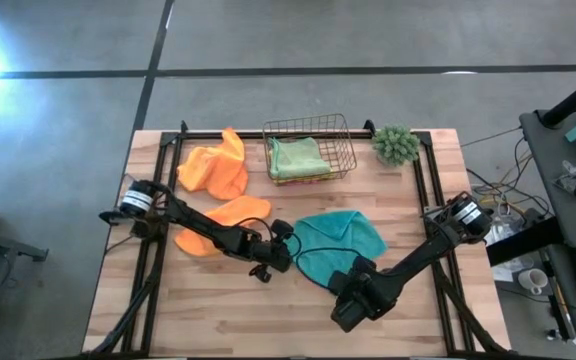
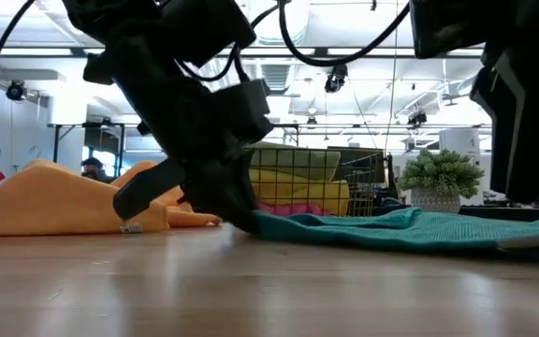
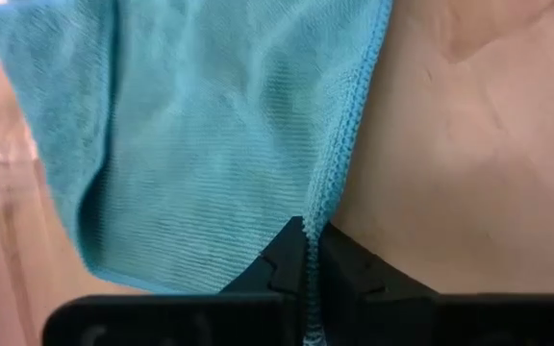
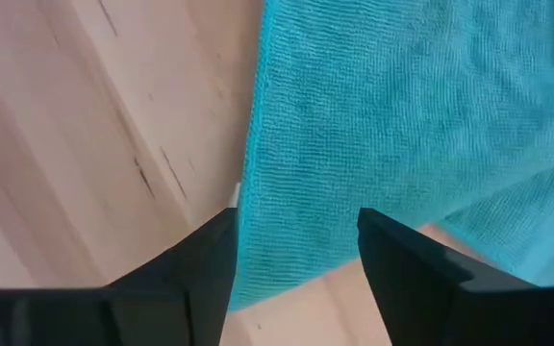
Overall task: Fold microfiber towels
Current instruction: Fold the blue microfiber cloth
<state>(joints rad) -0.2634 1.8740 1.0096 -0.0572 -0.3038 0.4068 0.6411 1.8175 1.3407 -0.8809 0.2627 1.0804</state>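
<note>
at the surface's (image 1: 268, 300) middle lies the teal towel (image 1: 340, 240), spread in a rough, rumpled shape, and both arms work its near side. going left to right: the left gripper (image 1: 286, 243) sits at the towel's left edge, its fingers (image 3: 282, 259) pressed together with the stitched hem caught between them, as the left wrist view shows; the cloth fans away from the tips toward the far side. the low view shows that gripper (image 2: 237, 211) down at surface level where the teal edge begins. next, the right gripper (image 1: 353, 290) is at the towel's near edge, its fingers (image 4: 210, 259) about half open with a corner of cloth lying in the gap between them and nothing pinched yet.

so the towel lies ahead of both grippers, stretching away from them toward the basket (image 1: 308, 148), and its near edge runs between the two sets of fingers. judging from this, the fold turns on the right fingers closing on that corner, so both near points can be carried over toward the far edge together. the left arm already has its hold; the right is the one with work left.

two orange towels (image 1: 218, 170) lie well to the left, apart from the teal one.
</note>
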